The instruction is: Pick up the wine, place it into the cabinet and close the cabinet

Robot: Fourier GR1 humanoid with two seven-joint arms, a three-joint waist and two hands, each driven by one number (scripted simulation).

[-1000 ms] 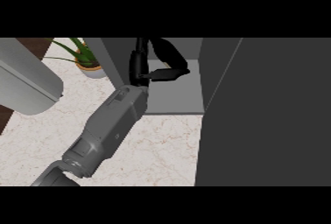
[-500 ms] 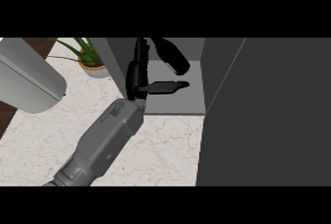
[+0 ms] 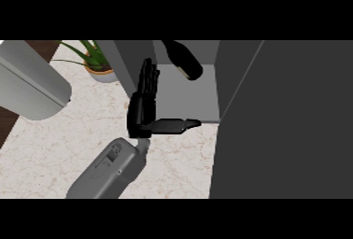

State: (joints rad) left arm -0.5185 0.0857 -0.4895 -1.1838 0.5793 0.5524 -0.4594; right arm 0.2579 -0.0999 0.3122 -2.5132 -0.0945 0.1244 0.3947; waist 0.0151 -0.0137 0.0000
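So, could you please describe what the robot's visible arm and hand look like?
Only one arm shows: a boxy grey forearm with a small dark panel marking on its casing, ending in a glossy black robot hand with slender, segmented fingers and a long thumb. No cables or sleeves are visible.

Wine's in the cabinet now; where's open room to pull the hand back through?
Bare cabinet floor lies between the hand and the dark door, in front of the wine bottle. Marble counter is bare left of the forearm. It is tighter by the plant and grey cylinder.
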